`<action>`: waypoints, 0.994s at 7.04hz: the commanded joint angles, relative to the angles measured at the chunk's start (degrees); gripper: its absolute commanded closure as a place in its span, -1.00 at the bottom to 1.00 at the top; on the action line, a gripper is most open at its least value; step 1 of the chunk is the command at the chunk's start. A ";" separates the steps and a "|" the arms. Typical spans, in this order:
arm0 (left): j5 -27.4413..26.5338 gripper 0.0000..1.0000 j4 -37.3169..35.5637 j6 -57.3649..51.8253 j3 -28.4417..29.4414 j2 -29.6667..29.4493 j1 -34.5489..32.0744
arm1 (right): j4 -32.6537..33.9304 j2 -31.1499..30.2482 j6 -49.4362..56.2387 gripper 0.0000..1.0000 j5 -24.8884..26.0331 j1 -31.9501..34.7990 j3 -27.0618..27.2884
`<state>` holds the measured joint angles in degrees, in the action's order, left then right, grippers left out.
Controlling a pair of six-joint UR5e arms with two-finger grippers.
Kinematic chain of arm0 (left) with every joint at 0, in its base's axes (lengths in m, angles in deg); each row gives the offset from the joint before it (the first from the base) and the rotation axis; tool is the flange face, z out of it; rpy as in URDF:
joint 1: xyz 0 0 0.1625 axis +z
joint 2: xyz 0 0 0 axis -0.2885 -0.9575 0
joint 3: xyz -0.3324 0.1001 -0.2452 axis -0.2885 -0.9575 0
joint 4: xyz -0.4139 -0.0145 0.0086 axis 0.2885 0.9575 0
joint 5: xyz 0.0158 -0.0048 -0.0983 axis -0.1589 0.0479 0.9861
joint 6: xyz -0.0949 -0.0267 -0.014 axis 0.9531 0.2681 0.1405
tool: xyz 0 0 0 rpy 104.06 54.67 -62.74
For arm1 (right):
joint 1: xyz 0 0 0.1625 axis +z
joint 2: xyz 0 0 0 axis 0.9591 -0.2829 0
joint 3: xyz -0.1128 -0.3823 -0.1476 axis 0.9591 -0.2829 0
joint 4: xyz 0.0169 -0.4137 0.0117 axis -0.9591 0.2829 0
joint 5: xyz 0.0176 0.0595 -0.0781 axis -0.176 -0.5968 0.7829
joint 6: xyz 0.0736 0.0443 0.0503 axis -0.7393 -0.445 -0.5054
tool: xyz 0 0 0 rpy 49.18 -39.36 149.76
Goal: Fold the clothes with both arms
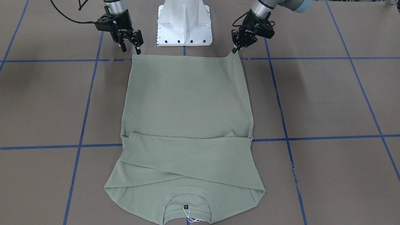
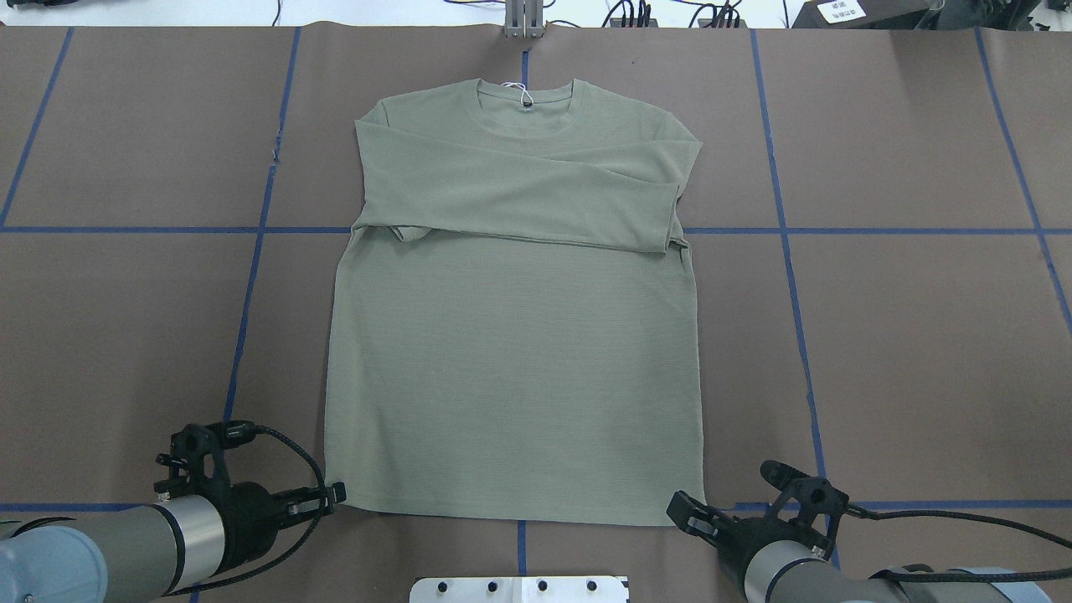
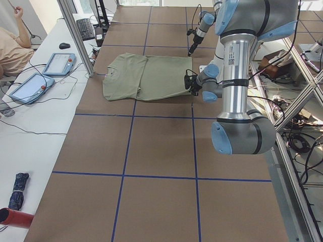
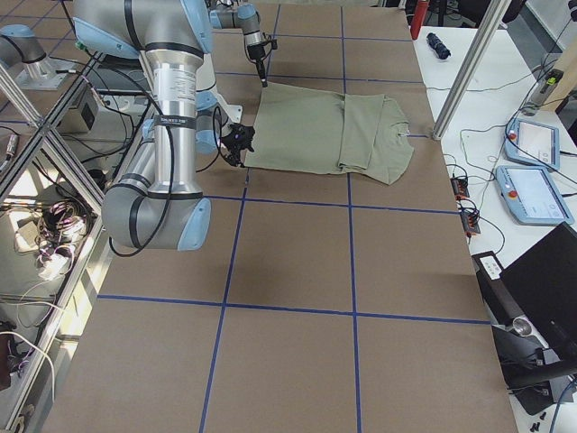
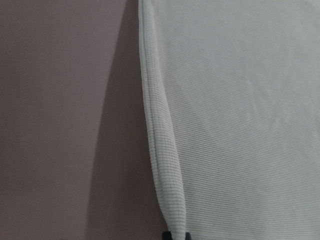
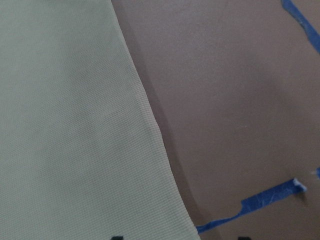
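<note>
The pale green shirt (image 1: 187,103) (image 2: 511,368) lies flat on the brown table, both sleeves folded across the chest and the collar with its dark label (image 1: 186,206) on the far side from me. My left gripper (image 1: 235,49) (image 2: 337,491) is shut on the hem corner and lifts it into a small peak. In the left wrist view the side edge (image 5: 165,165) runs down into the pinched fingertips. My right gripper (image 1: 131,49) (image 2: 688,512) stands open at the other hem corner. Its two fingers straddle the shirt's side edge (image 6: 155,130).
The white base pedestal (image 1: 184,25) (image 2: 519,589) stands between the two arms, just behind the hem. Blue tape lines (image 1: 90,93) grid the table. A side table with tablets (image 3: 58,63) and a seated person (image 3: 12,40) lies beyond the collar end.
</note>
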<state>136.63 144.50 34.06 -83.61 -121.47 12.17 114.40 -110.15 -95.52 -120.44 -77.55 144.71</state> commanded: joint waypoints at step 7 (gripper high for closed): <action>0.00 1.00 0.00 0.00 -0.29 -0.69 0.11 | 1.19 2.02 0.28 -0.38 1.85 -0.58 -3.32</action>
<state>136.63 144.49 34.06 -83.91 -122.13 12.27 115.59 -108.43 -95.19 -119.68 -77.96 141.58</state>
